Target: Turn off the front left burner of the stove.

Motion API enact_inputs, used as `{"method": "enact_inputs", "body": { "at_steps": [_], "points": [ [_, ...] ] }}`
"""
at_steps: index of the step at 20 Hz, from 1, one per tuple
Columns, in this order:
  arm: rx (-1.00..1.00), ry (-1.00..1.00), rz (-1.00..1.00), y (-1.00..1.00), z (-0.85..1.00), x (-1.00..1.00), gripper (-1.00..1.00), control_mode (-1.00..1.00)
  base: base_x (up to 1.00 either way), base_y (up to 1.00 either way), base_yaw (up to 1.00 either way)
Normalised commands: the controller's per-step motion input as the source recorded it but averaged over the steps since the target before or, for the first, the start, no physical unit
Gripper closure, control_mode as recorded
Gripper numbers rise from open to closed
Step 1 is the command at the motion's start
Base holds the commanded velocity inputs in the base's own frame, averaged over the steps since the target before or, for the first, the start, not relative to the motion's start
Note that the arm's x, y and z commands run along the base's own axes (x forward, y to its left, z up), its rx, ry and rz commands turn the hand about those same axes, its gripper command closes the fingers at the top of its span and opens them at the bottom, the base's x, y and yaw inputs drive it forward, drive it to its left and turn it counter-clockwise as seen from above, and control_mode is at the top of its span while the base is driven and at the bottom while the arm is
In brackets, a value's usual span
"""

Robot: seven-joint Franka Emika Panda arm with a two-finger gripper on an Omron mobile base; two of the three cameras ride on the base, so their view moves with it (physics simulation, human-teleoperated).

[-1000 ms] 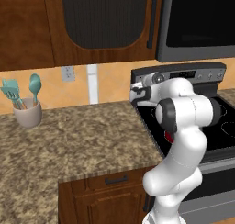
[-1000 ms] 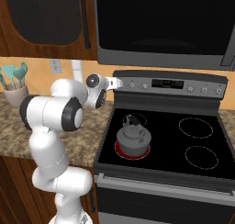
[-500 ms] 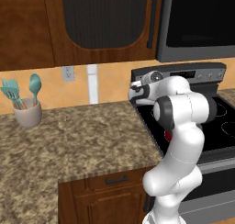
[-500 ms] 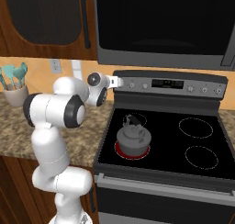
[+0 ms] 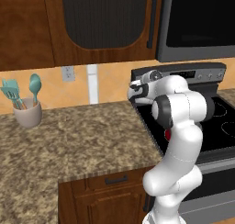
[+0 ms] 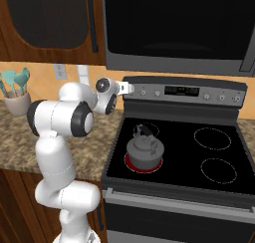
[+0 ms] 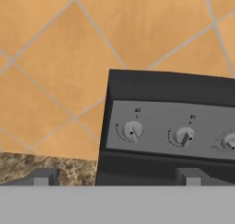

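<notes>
The kettle [image 6: 145, 148] hid most of the front left burner [image 6: 143, 164]; only a red rim glowed at the stove's [image 6: 174, 152] 7 o'clock corner. The hand [image 6: 130, 89], released and empty, pointed at the two left knobs [image 7: 132, 131] on the back panel. A granite surface [image 5: 78, 136] stretched left under wood cabinets [image 5: 92, 21].

You are looking at a home kitchen. Ahead of the fingers [image 7: 193, 176] stands the stove [image 6: 179, 137], a steel range with a black glass top and a back panel of knobs [image 7: 132, 130]. Above it hangs a black-doored microwave [image 6: 174, 23], and dark wooden cabinets [image 5: 92, 21] run along the wall. To the side of the fingers lies a speckled stone worktop [image 5: 82, 136] with a utensil crock [image 5: 27, 112], in front of orange wall tiles [image 7: 55, 58]. A kettle [image 6: 144, 147] sits on the front left burner [image 6: 130, 163], which glows red.
</notes>
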Motion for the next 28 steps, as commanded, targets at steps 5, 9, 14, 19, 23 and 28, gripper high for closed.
{"method": "enact_inputs", "body": {
  "at_steps": [5,9,14,19,23,28],
  "points": [
    [0.00,0.00,0.00,0.00,0.00,0.04,-1.00,-1.00,0.00,0.00,0.00],
    [0.00,0.00,0.00,0.00,-0.05,0.25,-1.00,-1.00,0.00,0.00,0.00],
    [0.00,0.00,0.00,0.00,-0.06,0.19,-1.00,-1.00,0.00,0.00,0.00],
    [-0.02,0.00,0.00,-0.13,-0.12,0.06,-1.00,-1.00,0.00,0.00,0.00],
    [-0.11,0.00,0.00,-0.23,-0.12,0.00,-1.00,-1.00,0.00,0.00,0.00],
    [-0.01,0.00,0.00,-0.03,-0.01,0.05,-1.00,-1.00,0.00,0.00,0.00]
  ]
}}
